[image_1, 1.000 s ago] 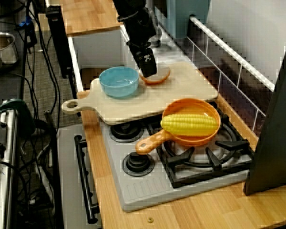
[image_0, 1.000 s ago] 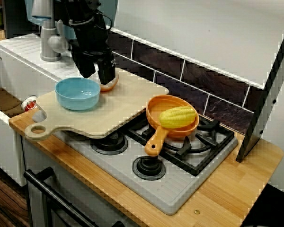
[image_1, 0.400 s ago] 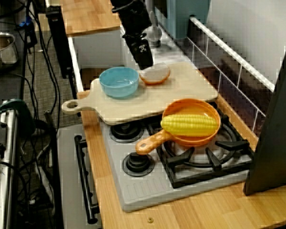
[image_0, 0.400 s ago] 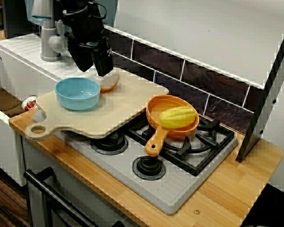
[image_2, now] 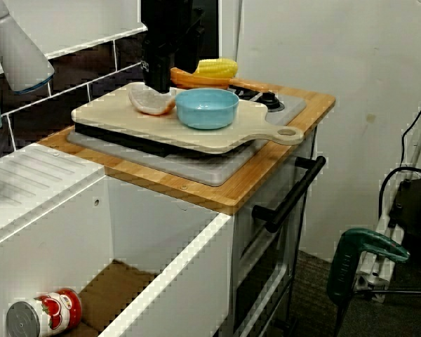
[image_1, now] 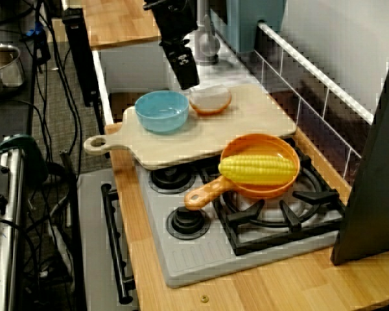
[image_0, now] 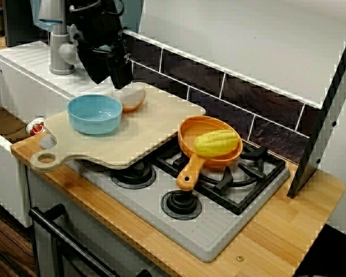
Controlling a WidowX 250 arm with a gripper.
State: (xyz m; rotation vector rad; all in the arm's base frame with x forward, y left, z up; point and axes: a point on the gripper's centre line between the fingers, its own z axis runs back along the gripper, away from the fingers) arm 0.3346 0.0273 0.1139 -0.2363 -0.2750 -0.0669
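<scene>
My black gripper [image_0: 110, 79] hangs open and empty just above the back left corner of the wooden cutting board [image_0: 155, 130]. Right under and beside its fingertips lies a small orange dish with a pale inside [image_0: 132, 97], tilted on the board and untouched. A light blue bowl [image_0: 94, 113] stands in front of the dish. In the view along the counter the gripper [image_1: 186, 76] is above and left of the dish [image_1: 211, 100], behind the bowl [image_1: 162, 110]. From the sink side the gripper [image_2: 158, 81] hovers over the dish [image_2: 152, 100].
The board overhangs a grey gas hob [image_0: 219, 222]. An orange pan [image_0: 191, 131] holding a yellow corn cob [image_0: 217, 142] sits on the right burner grate. A grey tap [image_0: 60, 53] stands behind the gripper. A tin can [image_2: 45, 314] lies in the sink. A dark panel [image_0: 326, 109] leans at right.
The gripper has risen and drawn back to the left, off the small orange dish, which now lies free on the board. Bowl, pan and corn have not moved.
</scene>
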